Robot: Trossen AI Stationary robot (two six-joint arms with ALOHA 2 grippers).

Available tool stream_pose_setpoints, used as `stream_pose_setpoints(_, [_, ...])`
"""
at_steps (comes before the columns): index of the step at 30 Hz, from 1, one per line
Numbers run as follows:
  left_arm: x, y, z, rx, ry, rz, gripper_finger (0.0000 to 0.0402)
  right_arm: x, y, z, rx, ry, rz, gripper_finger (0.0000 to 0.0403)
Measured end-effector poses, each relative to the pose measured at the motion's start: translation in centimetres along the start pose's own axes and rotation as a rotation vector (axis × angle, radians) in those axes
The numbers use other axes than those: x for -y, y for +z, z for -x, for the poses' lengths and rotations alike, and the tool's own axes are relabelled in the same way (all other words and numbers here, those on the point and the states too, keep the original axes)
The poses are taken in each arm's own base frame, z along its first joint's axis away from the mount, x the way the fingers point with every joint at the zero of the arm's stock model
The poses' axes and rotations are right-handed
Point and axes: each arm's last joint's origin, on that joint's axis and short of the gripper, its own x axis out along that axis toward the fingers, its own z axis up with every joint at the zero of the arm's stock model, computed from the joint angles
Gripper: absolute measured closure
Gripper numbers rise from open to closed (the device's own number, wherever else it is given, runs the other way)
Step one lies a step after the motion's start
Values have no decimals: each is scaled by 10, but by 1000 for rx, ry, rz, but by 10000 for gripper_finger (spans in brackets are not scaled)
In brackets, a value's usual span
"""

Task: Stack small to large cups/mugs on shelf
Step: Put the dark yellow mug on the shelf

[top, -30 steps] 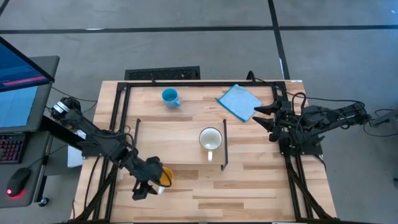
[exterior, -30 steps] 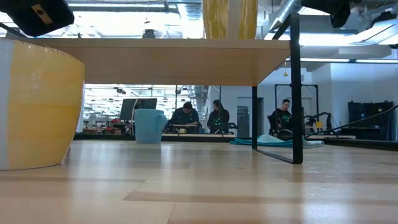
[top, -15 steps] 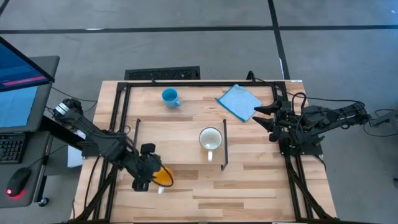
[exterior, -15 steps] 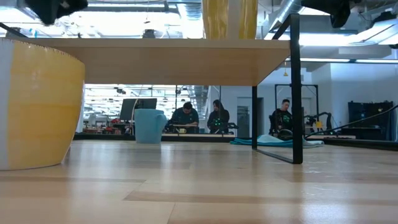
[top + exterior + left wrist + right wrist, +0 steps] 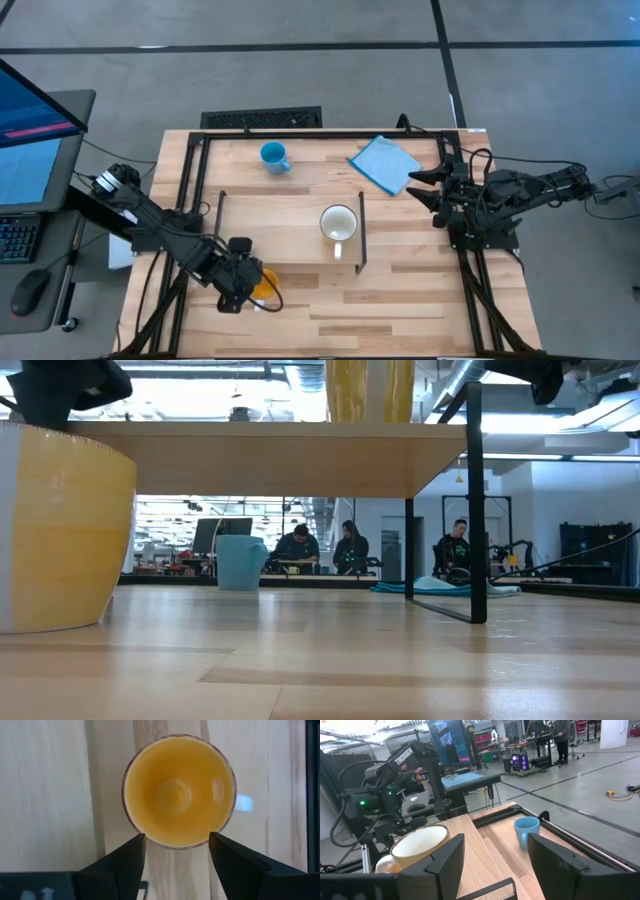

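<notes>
The orange mug (image 5: pixel 264 284) stands upright on the table near the front edge, left of centre, just in front of the shelf (image 5: pixel 270 225). My left gripper (image 5: pixel 240 276) hangs over it, open and pointing down; in the left wrist view its fingers (image 5: pixel 135 852) stand on either side of the mug's rim (image 5: pixel 178 790), touching nothing. The white mug (image 5: pixel 339 224) stands upright on the shelf's right end. The blue mug (image 5: pixel 272 156) stands on the table behind the shelf. My right gripper (image 5: pixel 425 187) waits open at the table's right side.
A flat blue cloth (image 5: pixel 385 163) lies at the far right of the table. The shelf's black wire legs (image 5: pixel 475 510) stand close to the orange mug (image 5: pixel 60 530). A black frame runs along the table's edges (image 5: pixel 190 180). People sit in the room beyond.
My left gripper has moved from the orange mug's near-left side a little toward the table's far edge and turned, and now stands over the mug. The mug has stayed where it was.
</notes>
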Motion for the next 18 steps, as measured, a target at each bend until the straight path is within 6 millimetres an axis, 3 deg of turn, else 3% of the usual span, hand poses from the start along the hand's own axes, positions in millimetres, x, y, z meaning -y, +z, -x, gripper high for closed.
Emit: stream_pose_setpoints(18, [-4,3,0,7,0,207,189,0,0,0,0,0,1,163])
